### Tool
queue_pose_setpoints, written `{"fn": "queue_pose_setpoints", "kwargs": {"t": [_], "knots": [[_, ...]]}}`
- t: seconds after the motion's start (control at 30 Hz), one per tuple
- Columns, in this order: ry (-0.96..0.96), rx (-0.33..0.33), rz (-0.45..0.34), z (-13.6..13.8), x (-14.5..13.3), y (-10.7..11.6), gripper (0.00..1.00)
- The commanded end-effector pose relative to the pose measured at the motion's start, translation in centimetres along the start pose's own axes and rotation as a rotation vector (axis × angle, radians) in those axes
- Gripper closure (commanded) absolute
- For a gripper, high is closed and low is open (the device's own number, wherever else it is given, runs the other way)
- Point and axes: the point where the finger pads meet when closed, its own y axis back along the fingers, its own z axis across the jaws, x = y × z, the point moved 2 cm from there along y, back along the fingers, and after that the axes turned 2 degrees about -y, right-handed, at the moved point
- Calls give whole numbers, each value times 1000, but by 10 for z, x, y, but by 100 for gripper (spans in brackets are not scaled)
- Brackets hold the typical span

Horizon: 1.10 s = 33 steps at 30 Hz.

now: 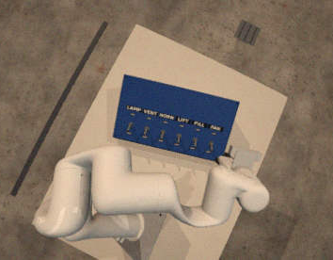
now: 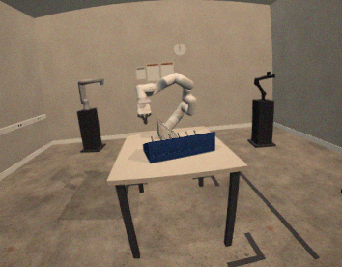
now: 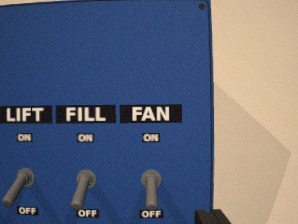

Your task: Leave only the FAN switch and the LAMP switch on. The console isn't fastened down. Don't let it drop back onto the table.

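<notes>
The gripper (image 1: 227, 152) is closed completely and nothing is held between its fingers; only their dark tips (image 3: 211, 216) are seen at the bottom edge of the wrist view, just beside the right edge of the console. In the top view the gripper is placed above the console's FAN end, near the front right corner.

The blue console (image 1: 182, 101) lies on a beige table (image 1: 261, 113) with dark legs, which stands on a grey concrete floor marked with dark tape lines. The room has plain walls; a round clock (image 2: 180, 48) and some papers are hung on the back wall behind the console. Two other arms on black pedestals (image 2: 90, 128) are placed well apart from the console, one on each side.

All six labels, from LAMP to FAN, are read only in the top view. Only in the wrist view are the ON and OFF marks readable: the levers of the LIFT switch (image 3: 17, 186), the FILL switch (image 3: 82, 188) and the FAN switch (image 3: 151, 188) are all pointed toward OFF. The state of the LAMP switch (image 1: 130, 128) cannot be told. The room is shown only in the exterior view.

The long axis of the console runs along the row of switches, and it is turned slightly against the table edges.
</notes>
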Motion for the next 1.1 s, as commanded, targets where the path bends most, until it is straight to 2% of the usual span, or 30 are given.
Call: {"fn": "queue_pose_setpoints", "kwargs": {"t": [0.0, 0.07, 0.2, 0.27, 1.07], "knots": [[2, -3, 2, 0, 1, 4, 100], [2, -3, 2, -5, -10, 5, 100], [2, -3, 2, -26, -50, 4, 100], [2, -3, 2, -28, -54, 4, 100], [2, -3, 2, -29, -55, 4, 100]]}}
